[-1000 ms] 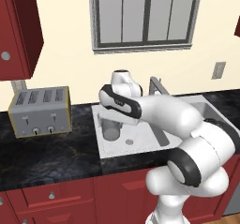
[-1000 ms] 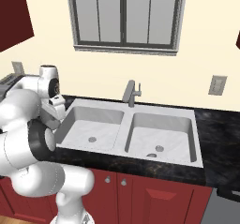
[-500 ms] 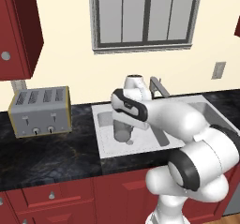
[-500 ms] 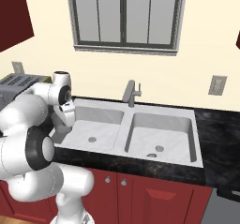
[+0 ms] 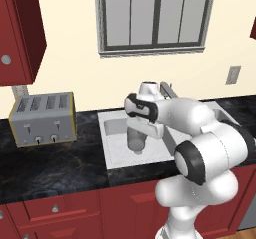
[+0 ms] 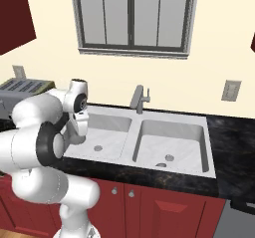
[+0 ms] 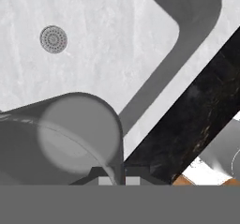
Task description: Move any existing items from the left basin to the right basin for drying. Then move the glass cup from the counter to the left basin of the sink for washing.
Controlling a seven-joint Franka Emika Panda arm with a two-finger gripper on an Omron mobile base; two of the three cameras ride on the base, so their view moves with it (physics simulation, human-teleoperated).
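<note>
The claw (image 5: 137,142) hangs over the left basin (image 5: 116,150), pinching the glass cup (image 5: 136,139) by its rim, so the translucent tumbler is held clear of the basin floor. In the hand view the glass cup (image 7: 70,134) lies large and close in the lower left, its round base turned away from the camera, with one dark fingertip (image 7: 123,174) against its wall. Beyond it spreads the pale marbled floor of the left basin (image 7: 117,54), with the round drain (image 7: 53,39) toward the upper left of that view, well apart from the cup. The basin's shaded side wall runs diagonally, and past it lies a strip of black tabletop (image 7: 197,110).

From the right base view, the claw (image 6: 79,128) sits just inside the left basin (image 6: 107,137), near its outer edge, with the drain (image 6: 98,148) lower and slightly to the side. The right basin (image 6: 172,140) lies beside it, across the divider, and holds a small grey object (image 6: 160,165) at its front edge, just beside that bowl's drain (image 6: 170,158). The grey faucet (image 6: 139,98) stands behind the divider of the sink (image 6: 211,162). A toaster (image 5: 44,118) rests on the tabletop (image 5: 50,168) well to the left of the sink.
</note>
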